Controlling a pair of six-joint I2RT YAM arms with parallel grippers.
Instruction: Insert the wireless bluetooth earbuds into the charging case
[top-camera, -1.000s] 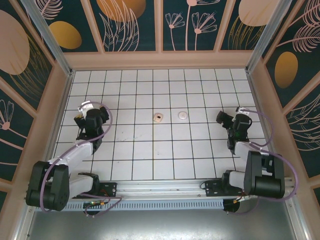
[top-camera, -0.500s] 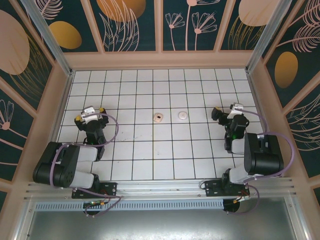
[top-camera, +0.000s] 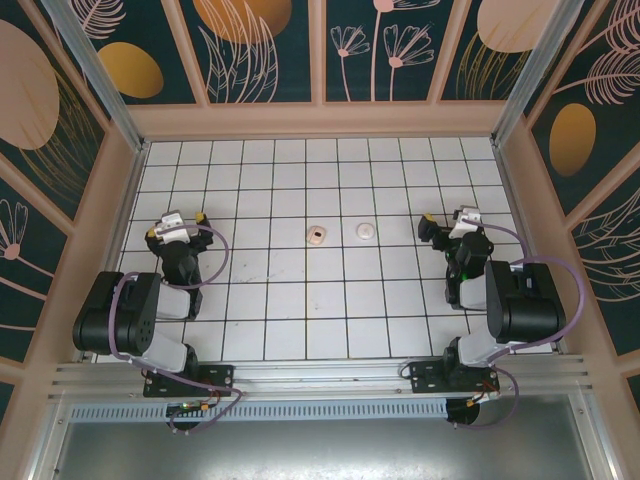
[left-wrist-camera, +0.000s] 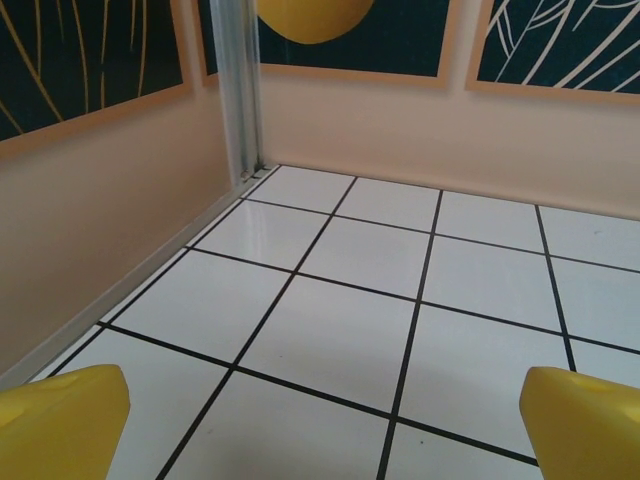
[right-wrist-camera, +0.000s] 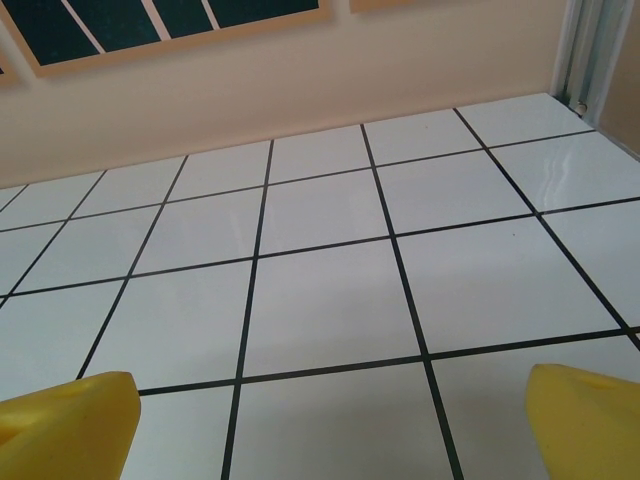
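Before any grasp: approach not yet begun.
Found the charging case (top-camera: 316, 236) mid-floor, a flat white round piece (top-camera: 366, 231) near its right. Saw left gripper (left-wrist-camera: 320, 420) well left of the case and right gripper (right-wrist-camera: 330, 415) well right, jaws wide apart, empty. Likely needed next: reaching toward the case.

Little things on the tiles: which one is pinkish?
The charging case, the squarish one on the left. The round piece to its right is white.

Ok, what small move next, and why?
Probably turn the left gripper rightward toward the charging case: it lies mid-table, untouched, left of the white round piece, with the right gripper about as far off and both open, empty.
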